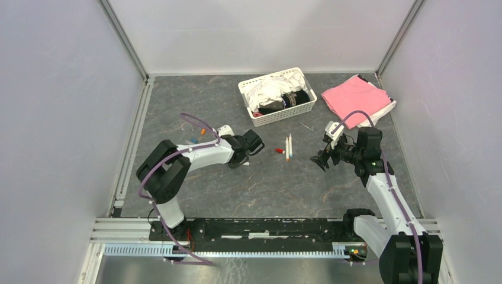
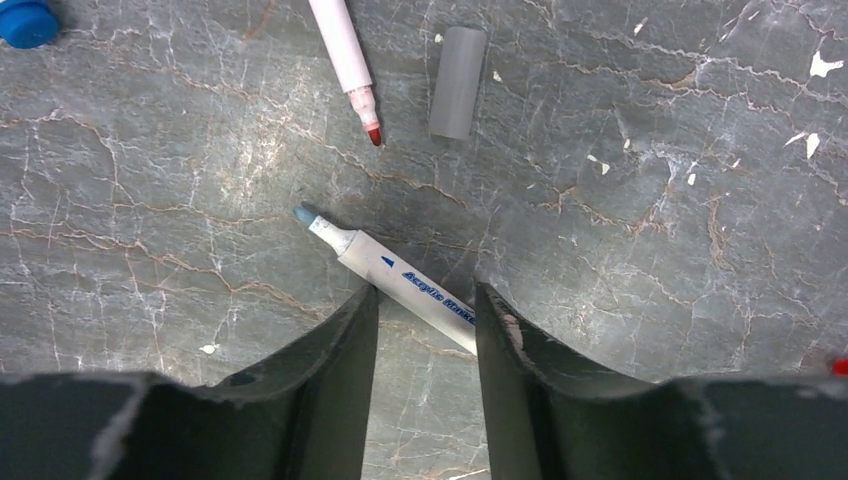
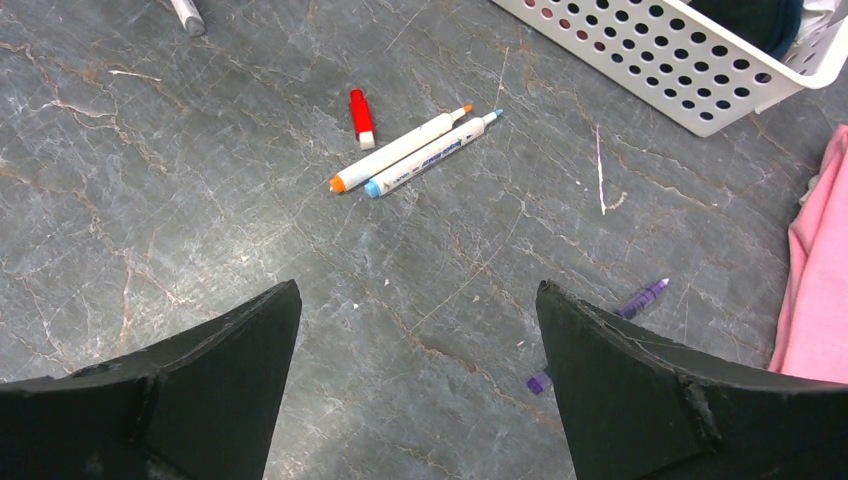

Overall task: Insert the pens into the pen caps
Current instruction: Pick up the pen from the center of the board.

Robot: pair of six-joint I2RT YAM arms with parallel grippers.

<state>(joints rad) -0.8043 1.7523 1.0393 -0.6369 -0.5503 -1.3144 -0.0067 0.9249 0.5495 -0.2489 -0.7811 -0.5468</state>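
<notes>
Left pincer (image 2: 425, 300) sits half-spread astride the blue-tipped pen (image 2: 405, 283) left of the surface's (image 1: 266, 192) middle; whether it pinches I cannot tell. That pen slants across the gap, tip aimed away and leftward in the wrist view, so pickup seems the step in hand, needing a squarer pinch before capping. Right pincer (image 3: 418, 300) hangs wide, empty.

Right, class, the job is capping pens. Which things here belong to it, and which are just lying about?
Job: pale-blue-tipped pen, red-tipped pen, orange-ended pen, blue-ended pen, grey cap, blue cap, red cap.
Lying about: white basket, pink cloth.
</notes>
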